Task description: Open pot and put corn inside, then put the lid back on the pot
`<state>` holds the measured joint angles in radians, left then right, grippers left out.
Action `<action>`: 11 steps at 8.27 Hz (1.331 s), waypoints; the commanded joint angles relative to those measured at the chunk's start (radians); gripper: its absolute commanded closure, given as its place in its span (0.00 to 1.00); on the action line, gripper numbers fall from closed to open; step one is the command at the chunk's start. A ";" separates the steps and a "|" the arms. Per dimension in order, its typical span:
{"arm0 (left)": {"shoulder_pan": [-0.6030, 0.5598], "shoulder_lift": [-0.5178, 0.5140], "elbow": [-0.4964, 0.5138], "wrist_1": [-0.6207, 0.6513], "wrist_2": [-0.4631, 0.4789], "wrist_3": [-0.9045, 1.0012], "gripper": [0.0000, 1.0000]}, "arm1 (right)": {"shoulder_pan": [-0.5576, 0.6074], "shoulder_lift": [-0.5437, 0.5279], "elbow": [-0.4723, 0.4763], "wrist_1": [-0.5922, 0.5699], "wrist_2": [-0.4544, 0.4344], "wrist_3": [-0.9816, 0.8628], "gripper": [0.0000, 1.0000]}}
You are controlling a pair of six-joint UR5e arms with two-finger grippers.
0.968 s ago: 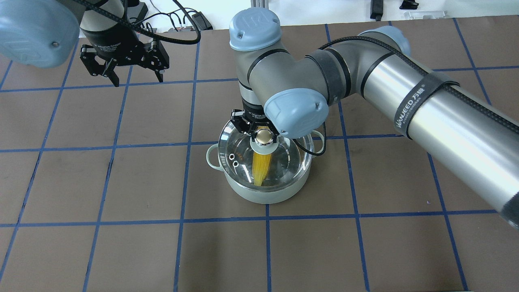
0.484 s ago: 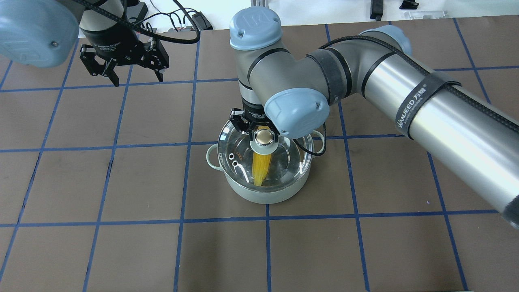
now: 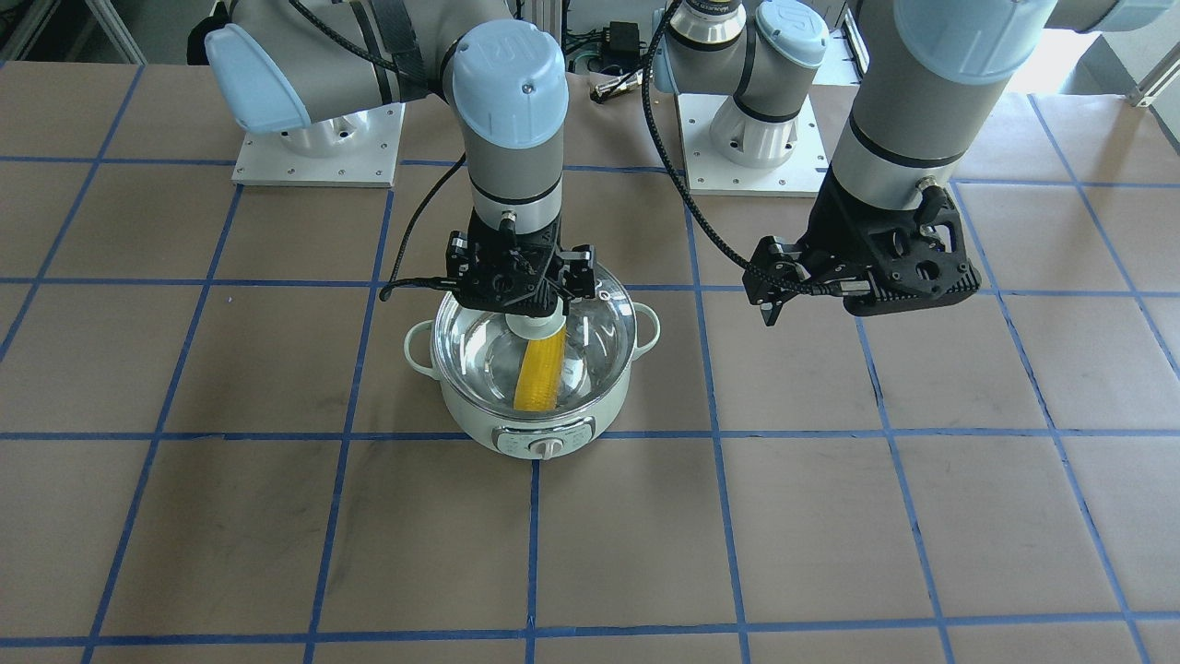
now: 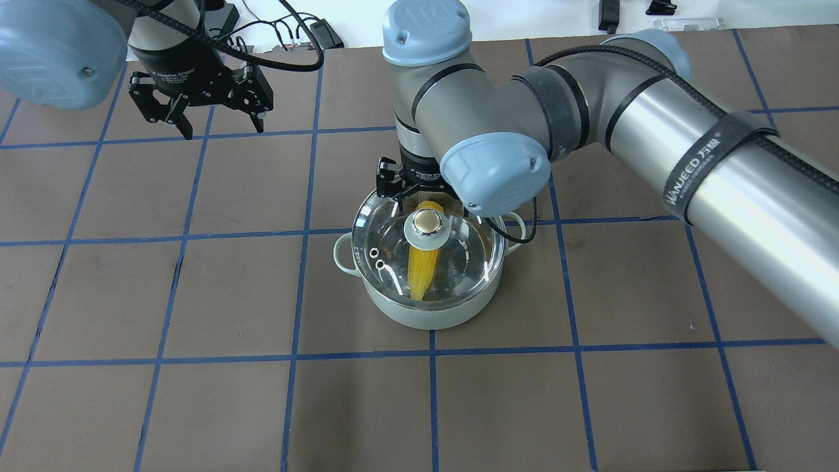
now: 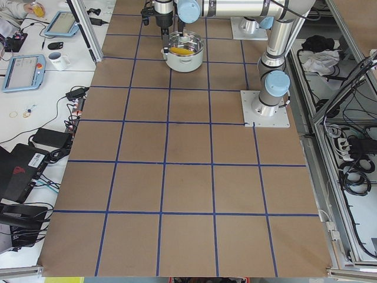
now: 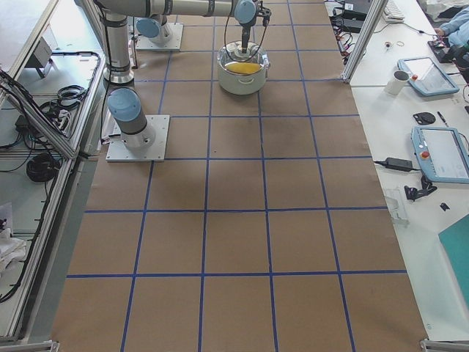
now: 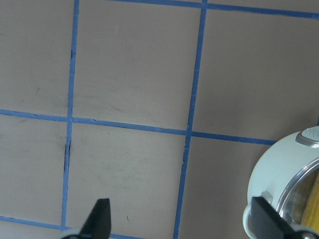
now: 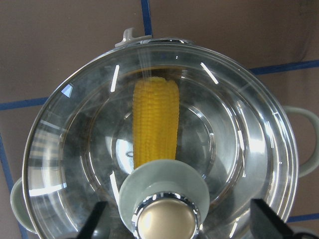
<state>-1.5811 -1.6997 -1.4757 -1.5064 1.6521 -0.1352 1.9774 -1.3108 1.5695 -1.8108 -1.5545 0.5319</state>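
The lid (image 4: 387, 231) is seated on the pot (image 4: 426, 316), which is set near the middle of the table (image 4: 196, 295). The corn (image 4: 421, 272) is seen through the glass, lying inside. The right gripper (image 3: 525, 300) is held just above the lid with its fingers (image 8: 97, 223) released. The knob (image 8: 167, 220) lies between them, touched by neither. The left gripper (image 4: 213, 124) is held well apart at the far left, fingers spread, nothing grasped.

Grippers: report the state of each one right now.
Left gripper: open, holding nothing.
Right gripper: open, holding nothing, fingers either side of the lid knob.
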 commanded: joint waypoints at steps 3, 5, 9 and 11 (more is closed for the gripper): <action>0.000 0.000 0.000 0.000 0.002 0.000 0.00 | -0.063 -0.076 0.000 0.004 -0.009 -0.052 0.00; 0.000 -0.001 0.000 0.002 0.002 -0.006 0.00 | -0.183 -0.198 0.000 0.097 0.002 -0.151 0.00; -0.002 -0.001 0.003 0.002 0.000 0.000 0.00 | -0.325 -0.308 -0.008 0.157 -0.009 -0.338 0.00; -0.011 0.006 0.006 -0.002 -0.003 0.000 0.00 | -0.327 -0.312 -0.009 0.150 -0.013 -0.343 0.00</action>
<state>-1.5856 -1.6989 -1.4723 -1.5056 1.6508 -0.1351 1.6578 -1.6143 1.5619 -1.6559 -1.5629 0.2068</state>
